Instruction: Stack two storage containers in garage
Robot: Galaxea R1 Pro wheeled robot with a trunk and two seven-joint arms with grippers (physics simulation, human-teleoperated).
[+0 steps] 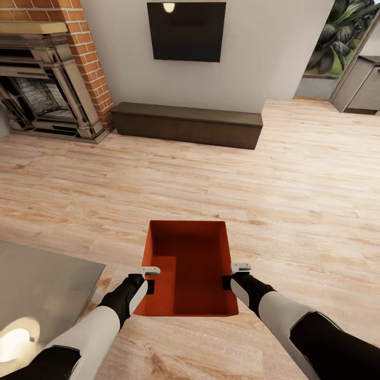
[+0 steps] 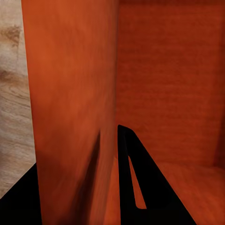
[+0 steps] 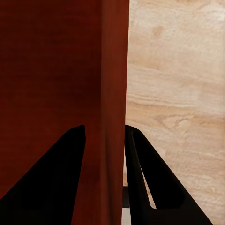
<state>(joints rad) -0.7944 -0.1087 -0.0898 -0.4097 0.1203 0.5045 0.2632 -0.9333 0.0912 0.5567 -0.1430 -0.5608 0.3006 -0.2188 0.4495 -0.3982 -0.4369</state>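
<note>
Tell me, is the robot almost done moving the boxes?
Not yet. One storage container is in hand: the left tool and right tool each pinch a side wall. It is over the living room's wood-plank floor, near the brick fireplace. Reaching the garage, fetching the second box and stacking are left.

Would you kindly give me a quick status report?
Left gripper and right gripper each clamp a side wall of the storage container. Low cabinet ahead.
</note>
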